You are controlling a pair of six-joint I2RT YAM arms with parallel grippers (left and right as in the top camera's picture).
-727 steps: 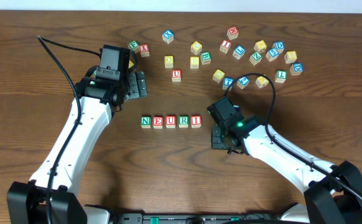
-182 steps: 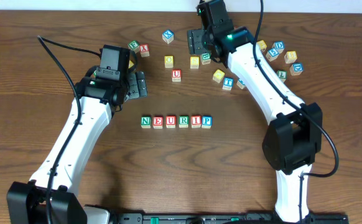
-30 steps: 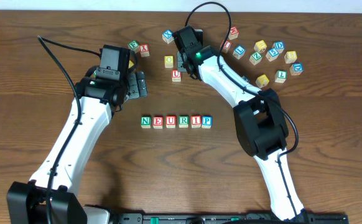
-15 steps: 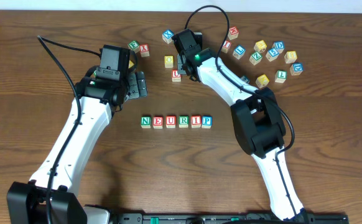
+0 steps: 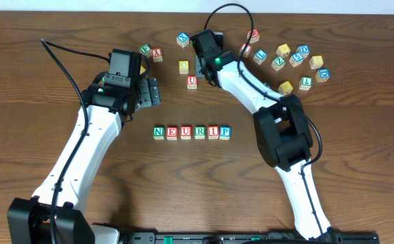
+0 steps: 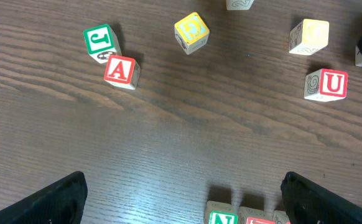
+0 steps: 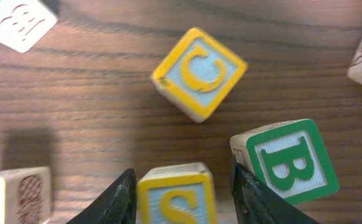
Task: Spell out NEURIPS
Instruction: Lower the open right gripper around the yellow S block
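Note:
The block row (image 5: 191, 132) reads N E U R I P at mid table; its N end shows in the left wrist view (image 6: 222, 218). My right gripper (image 5: 205, 62) is at the back among the loose blocks. In the right wrist view its fingers (image 7: 181, 180) are open and stand on either side of a yellow S block (image 7: 176, 200), with a narrow gap on the right. The arm hides the S block in the overhead view. My left gripper (image 5: 152, 91) (image 6: 184, 190) is open and empty, behind the row's left end.
A yellow C block (image 7: 199, 73) lies just beyond the S block and a green B block (image 7: 290, 163) sits close to its right. A red U block (image 5: 192, 81) (image 6: 326, 84), a yellow block (image 5: 183, 66), a J and A pair (image 5: 151, 51) and several blocks at the back right (image 5: 298, 57) lie loose.
A P block has joined the row since the earliest frame. The right arm went from the row to the back blocks and shifted slightly right in the last half second. The left arm is still.

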